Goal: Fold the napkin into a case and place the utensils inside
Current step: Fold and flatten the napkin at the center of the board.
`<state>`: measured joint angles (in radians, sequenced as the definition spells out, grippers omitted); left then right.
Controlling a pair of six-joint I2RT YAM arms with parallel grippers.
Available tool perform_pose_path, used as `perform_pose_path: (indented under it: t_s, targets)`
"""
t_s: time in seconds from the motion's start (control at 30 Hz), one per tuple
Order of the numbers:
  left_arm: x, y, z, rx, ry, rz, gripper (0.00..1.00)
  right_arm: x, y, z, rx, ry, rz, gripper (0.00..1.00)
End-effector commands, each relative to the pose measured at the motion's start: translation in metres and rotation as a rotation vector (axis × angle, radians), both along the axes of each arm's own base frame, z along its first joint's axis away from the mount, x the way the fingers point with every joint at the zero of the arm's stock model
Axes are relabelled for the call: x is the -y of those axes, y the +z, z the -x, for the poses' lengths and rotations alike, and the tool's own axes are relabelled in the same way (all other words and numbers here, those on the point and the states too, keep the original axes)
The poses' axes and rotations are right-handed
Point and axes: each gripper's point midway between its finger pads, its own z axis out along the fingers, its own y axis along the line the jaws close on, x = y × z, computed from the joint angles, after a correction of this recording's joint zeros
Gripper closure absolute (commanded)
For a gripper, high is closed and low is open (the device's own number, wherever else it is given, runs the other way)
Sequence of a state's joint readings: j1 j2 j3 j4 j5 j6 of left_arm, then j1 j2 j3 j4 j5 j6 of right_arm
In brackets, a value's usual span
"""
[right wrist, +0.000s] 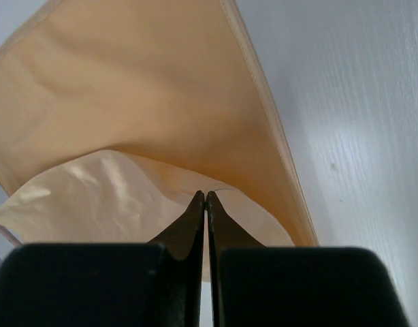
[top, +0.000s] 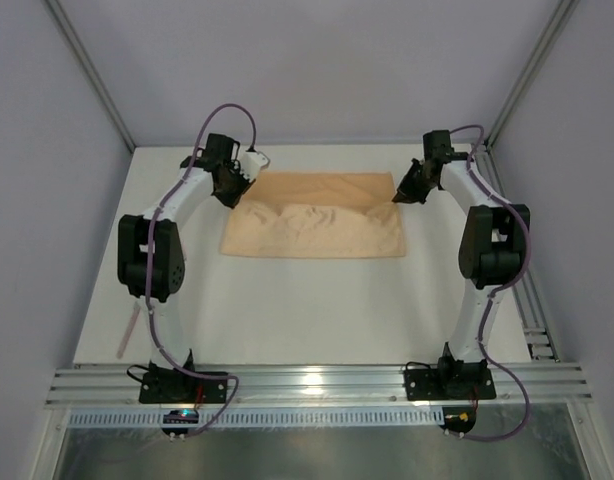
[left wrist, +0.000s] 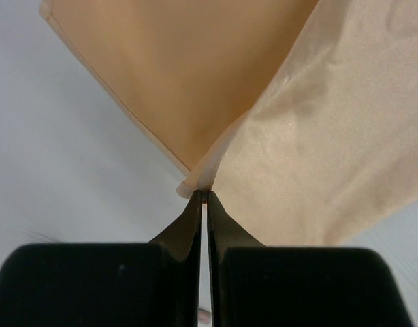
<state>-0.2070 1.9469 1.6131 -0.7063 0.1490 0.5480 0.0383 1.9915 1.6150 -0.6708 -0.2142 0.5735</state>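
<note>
The napkin (top: pixel 317 225), a soft, plain peach-orange cloth, lies rumpled at the far middle of the white surface (top: pixel 317 310), its paler layer doubled over a smoother far strip. The left end effector (top: pixel 230 188) has its black jaws pressed together on the paler layer's left corner, and the right end effector (top: pixel 398 196) is likewise closed tight on that layer's edge at the right end. Well apart from the cloth, a slim pale pink utensil (top: pixel 130 330) lies by the surface's left edge beside the left arm, and an aluminium rail (top: pixel 317 385) carries both bases along the near edge.
</note>
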Motion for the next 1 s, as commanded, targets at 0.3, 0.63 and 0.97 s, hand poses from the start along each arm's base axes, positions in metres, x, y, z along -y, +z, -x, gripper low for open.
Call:
perform_pose_path:
  t_s: [0.3,0.63,0.97]
  targets:
    - [-0.017,0.002,-0.078,0.154,0.172,0.039,1.00,-0.004,-0.003,-0.077,0.073,-0.185,-0.125,0.97]
    - [-0.015,-0.001,-0.106,0.204,0.246,0.111,1.00,0.006,-0.004,-0.109,0.109,-0.342,-0.148,0.97]
    - [-0.015,-0.006,-0.132,0.243,0.321,0.135,1.00,0.017,-0.021,-0.126,0.092,-0.417,-0.134,0.97]
